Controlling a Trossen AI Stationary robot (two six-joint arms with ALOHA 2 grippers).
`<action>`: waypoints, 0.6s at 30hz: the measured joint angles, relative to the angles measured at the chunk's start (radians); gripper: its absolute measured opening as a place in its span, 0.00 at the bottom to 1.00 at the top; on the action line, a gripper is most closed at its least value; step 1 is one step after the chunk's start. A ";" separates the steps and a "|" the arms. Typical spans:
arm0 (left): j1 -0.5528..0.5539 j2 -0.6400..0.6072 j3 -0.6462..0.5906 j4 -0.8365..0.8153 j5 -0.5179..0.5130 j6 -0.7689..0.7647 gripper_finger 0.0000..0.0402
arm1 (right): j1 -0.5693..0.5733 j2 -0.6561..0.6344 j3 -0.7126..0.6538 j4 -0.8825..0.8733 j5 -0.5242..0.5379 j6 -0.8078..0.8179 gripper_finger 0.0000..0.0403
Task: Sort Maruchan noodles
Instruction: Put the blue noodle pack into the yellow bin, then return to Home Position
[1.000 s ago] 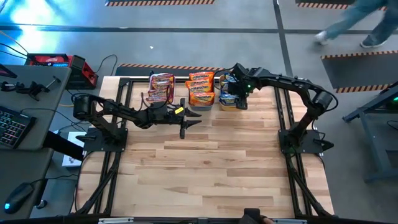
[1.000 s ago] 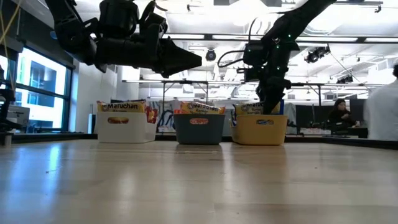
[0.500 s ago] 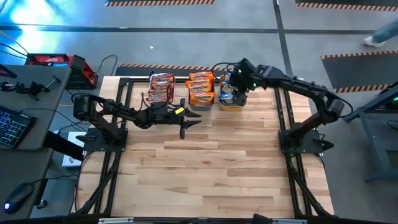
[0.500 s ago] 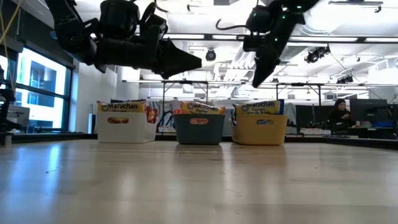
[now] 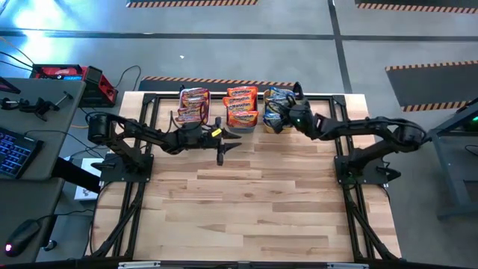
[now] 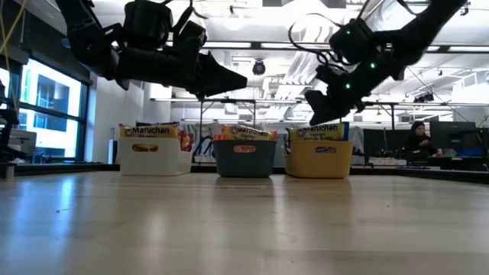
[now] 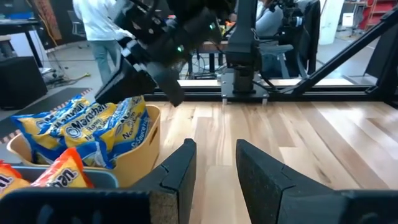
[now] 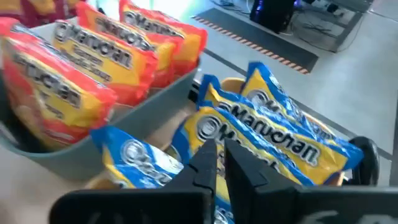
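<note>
Right pincer [image 5: 286, 118] now withdrawn, closed and empty, just beside blue-and-yellow noodles [image 5: 276, 102].

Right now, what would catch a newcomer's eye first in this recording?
Three bins in a row at the table's far edge, stuffed with bright Maruchan packets: pink-red packets left, orange packets middle, blue-and-yellow packets right. The right gripper hangs shut and empty just above the blue-and-yellow ones; the left gripper waits mid-table.
</note>
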 joint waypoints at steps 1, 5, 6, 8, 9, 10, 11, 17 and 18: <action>0.001 0.000 0.000 0.000 -0.002 0.001 0.25 | -0.002 0.005 -0.015 0.028 0.003 -0.001 0.01; 0.015 0.000 0.000 0.001 -0.003 0.001 0.25 | -0.006 0.041 -0.045 0.063 0.003 0.025 0.01; 0.020 0.000 0.000 0.001 -0.003 0.001 0.25 | -0.006 0.051 -0.049 0.070 0.000 0.030 0.01; 0.027 0.000 0.000 0.001 -0.004 -0.003 0.25 | -0.006 0.068 -0.056 0.103 -0.001 0.031 0.00; 0.030 0.000 0.000 0.001 -0.005 -0.006 0.25 | -0.006 0.076 -0.058 0.110 0.000 0.031 0.00; 0.034 0.000 0.000 0.001 -0.004 -0.006 0.25 | -0.006 0.083 -0.058 0.113 0.002 0.030 0.00; 0.035 0.000 0.000 0.001 -0.004 -0.006 0.25 | -0.006 0.087 -0.058 0.117 0.005 0.030 0.00; 0.040 -0.024 0.000 -0.019 -0.001 -0.005 0.25 | -0.005 0.036 -0.058 0.171 -0.002 -0.049 0.00; 0.041 -0.043 0.000 -0.038 0.005 0.002 0.25 | -0.005 0.016 -0.058 0.172 -0.009 -0.069 0.00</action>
